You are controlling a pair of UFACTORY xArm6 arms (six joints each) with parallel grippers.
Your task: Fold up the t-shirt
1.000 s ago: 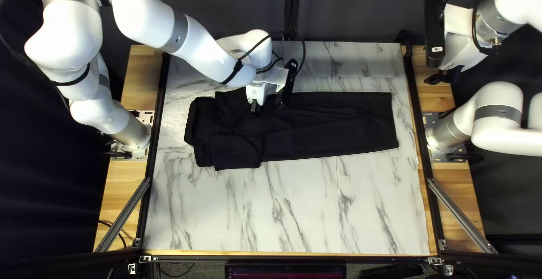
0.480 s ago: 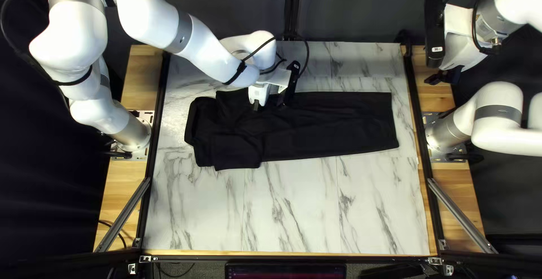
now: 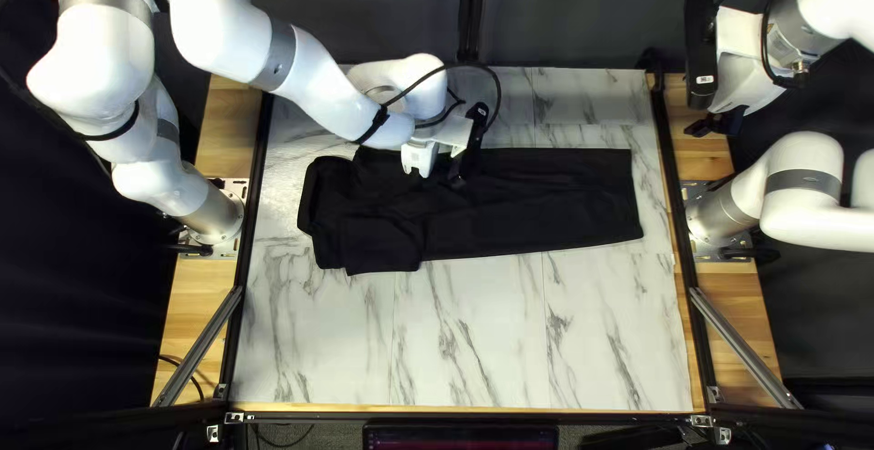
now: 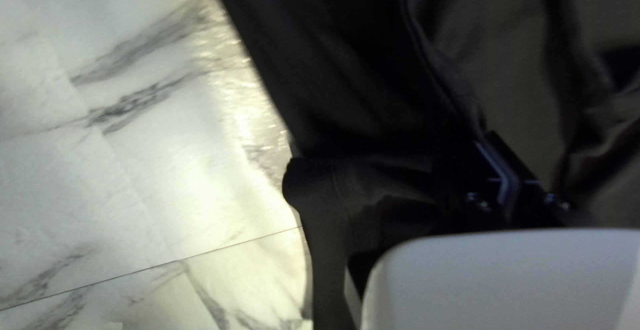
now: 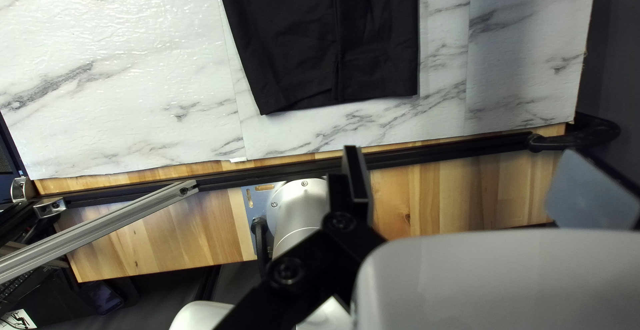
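Lying across the marble-patterned tabletop, a black garment is seen beneath the left gripper; whether its jaws are open or closed cannot be told. The right gripper is held above the wooden border at the right of the top left view, its fingers parted. Two hems (side by side, barely separated) are revealed in the right wrist view, while rumpled folds are shown close up in the left wrist view.

Robotics lab: 2 white jointed robot arms flank the rectangular marble-patterned table; a dark cloth curtain hangs behind it.
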